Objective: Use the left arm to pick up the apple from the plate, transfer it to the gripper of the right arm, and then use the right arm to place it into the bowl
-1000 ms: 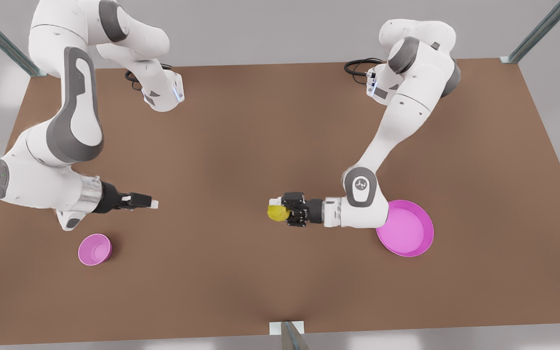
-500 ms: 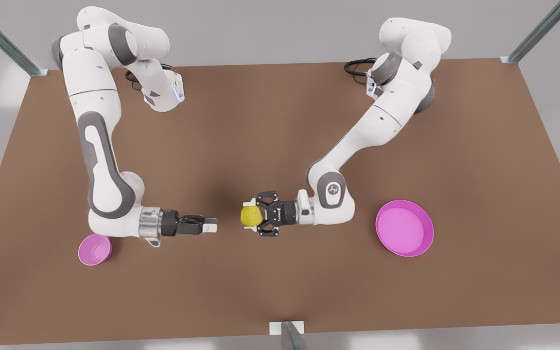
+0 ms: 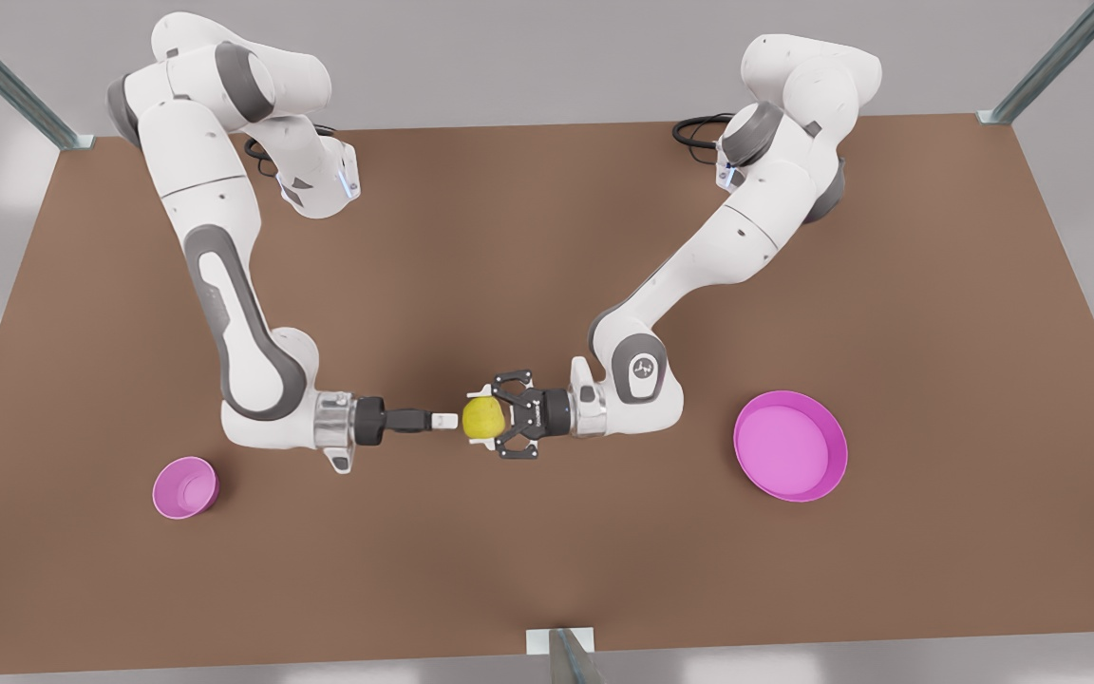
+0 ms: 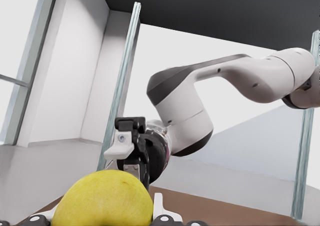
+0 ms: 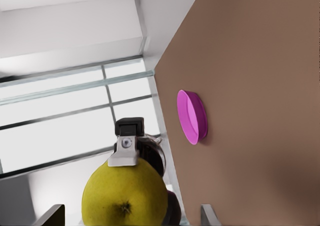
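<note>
The yellow-green apple (image 3: 484,416) hangs above the table's middle, with my left gripper (image 3: 480,418) shut on it; that arm comes in from the front view's right. In the left wrist view the apple (image 4: 102,198) sits between the left gripper's (image 4: 102,214) fingers. My right gripper (image 3: 443,419), on the arm at the front view's left, points at the apple and its tips reach the apple's side. In the right wrist view the right gripper (image 5: 130,215) is open, its fingers wide on either side of the apple (image 5: 125,193). The pink plate (image 3: 791,446) lies empty. The pink bowl (image 3: 185,487) stands at the front view's left.
Both arms stretch level toward each other over the brown table (image 3: 547,247). The plate (image 5: 192,117) lies beyond the left gripper (image 5: 127,145) in the right wrist view. Metal frame posts (image 3: 1050,62) stand at the table's corners.
The right gripper has swung toward the front view's right, up to the apple. The left gripper has carried the apple a little toward it and away from the plate.
</note>
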{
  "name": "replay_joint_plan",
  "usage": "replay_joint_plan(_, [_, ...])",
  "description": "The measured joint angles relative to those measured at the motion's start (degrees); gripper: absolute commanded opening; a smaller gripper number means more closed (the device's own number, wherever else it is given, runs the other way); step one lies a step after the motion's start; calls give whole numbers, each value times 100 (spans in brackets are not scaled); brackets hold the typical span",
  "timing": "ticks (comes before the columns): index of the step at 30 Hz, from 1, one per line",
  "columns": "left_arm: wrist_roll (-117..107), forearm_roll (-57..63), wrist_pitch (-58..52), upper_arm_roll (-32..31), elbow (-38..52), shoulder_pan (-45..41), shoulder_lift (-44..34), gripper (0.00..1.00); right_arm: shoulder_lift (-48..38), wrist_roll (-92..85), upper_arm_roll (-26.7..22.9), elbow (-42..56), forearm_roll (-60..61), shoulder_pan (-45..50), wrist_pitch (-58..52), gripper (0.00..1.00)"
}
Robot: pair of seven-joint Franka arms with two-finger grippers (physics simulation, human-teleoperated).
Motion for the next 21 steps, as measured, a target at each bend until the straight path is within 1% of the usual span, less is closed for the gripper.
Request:
replay_joint_plan(6, [510, -8, 6, 6, 0, 0, 5, 75, 25, -515, 227, 37, 115, 39, 300, 100])
replay_joint_plan(13, [926, -10, 7, 15, 0, 0, 7, 75, 56, -933, 254, 235, 421, 327, 793, 100])
replay_joint_plan(21, [1241, -11, 7, 18, 0, 0, 7, 75, 97, -1253, 255, 270, 507, 533, 1196, 100])
